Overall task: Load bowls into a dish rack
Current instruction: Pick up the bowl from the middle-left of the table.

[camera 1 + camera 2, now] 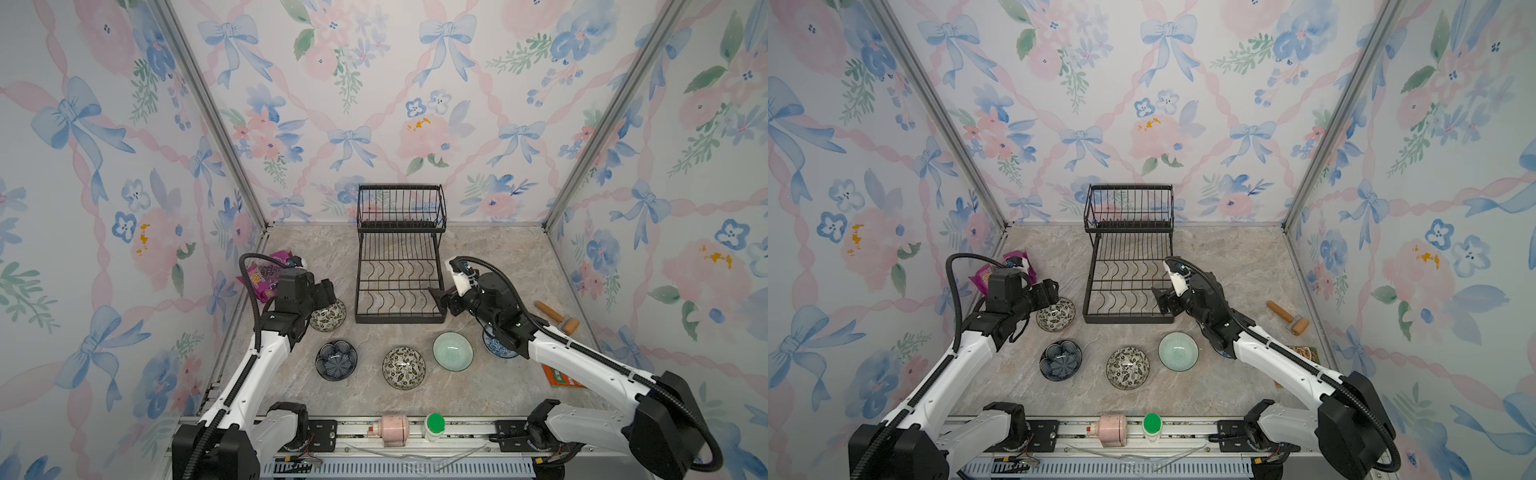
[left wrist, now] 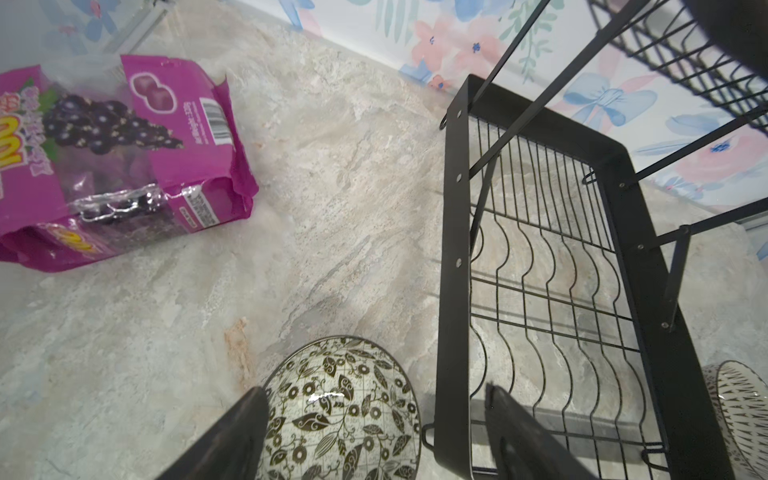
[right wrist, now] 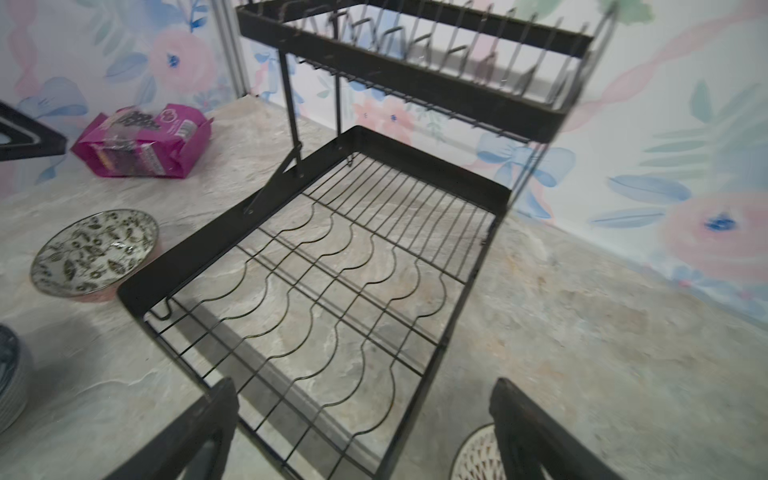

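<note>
Left arm (image 1: 266,353) reaches up from 7 o'clock with the wrist tipped down. The left gripper (image 2: 376,388) hovers well above the black-and-cream floral bowl (image 2: 332,415), jaws wide and not yet straddling it, no squeeze that I can see. That bowl's on the table at 8 o'clock of the dish rack (image 1: 399,270). Right arm (image 1: 582,357) comes in from 5 o'clock. The right gripper (image 1: 439,298) points toward 9 o'clock at the rack's near corner, jaws spread, holding nothing. The dark blue petal bowl (image 1: 336,360), dark floral bowl (image 1: 404,368) and mint bowl (image 1: 453,351) sit around 6 o'clock of the rack.
</note>
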Action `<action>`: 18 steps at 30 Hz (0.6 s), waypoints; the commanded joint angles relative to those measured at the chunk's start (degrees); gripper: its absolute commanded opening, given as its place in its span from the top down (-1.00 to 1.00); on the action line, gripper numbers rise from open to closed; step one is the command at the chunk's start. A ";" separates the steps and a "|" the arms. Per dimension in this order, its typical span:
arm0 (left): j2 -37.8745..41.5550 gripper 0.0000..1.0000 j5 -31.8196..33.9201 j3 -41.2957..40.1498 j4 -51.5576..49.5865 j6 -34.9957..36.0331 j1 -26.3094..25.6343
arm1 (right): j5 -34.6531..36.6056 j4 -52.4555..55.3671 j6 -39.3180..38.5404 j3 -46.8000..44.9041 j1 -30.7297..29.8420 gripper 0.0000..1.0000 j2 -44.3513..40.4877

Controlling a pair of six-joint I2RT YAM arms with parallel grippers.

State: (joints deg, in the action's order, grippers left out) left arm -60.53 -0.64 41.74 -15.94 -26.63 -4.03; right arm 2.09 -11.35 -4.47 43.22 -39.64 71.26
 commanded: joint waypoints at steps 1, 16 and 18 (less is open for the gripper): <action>-0.39 -0.56 -4.56 -2.41 -3.48 -2.90 2.58 | -0.74 -6.36 -3.32 -1.76 -3.41 -0.92 1.63; 4.27 -0.22 0.36 -6.55 -3.90 -10.08 -9.73 | -0.97 -13.34 4.62 -6.92 -1.34 -0.92 0.60; 3.74 -0.19 2.02 -6.46 -4.63 -10.24 -12.06 | -2.93 -13.70 7.04 -7.10 0.43 -0.92 0.81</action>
State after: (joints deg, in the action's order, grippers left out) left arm -55.99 -1.63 35.55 -18.68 -35.29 -14.09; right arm 0.99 -22.24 -1.43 36.91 -41.32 72.44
